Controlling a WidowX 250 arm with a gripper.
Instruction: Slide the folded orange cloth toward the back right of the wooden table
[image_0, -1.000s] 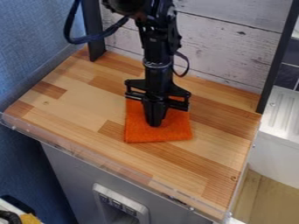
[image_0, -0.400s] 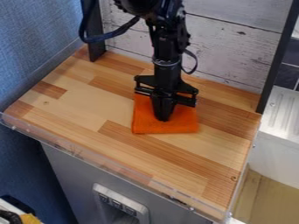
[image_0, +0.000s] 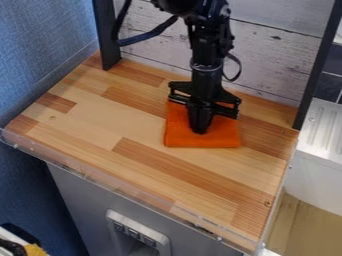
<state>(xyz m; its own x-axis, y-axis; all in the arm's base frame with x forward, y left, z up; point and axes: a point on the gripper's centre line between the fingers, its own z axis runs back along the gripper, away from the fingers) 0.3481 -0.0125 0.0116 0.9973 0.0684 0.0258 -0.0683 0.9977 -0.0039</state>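
Claw (image_0: 200, 131) pressed together at the orange cloth (image_0: 222, 137) (any pinch unconfirmed); likely light, soft, floppy, best gathered near its middle.

Cloth (image_0: 220, 139): matt, fuzzy-looking fabric; tabletop (image_0: 100, 120): smooth wood; wall planks (image_0: 267, 55): weathered wood.

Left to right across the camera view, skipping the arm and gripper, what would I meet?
Blue wall → left black post → orange cloth → right black post.
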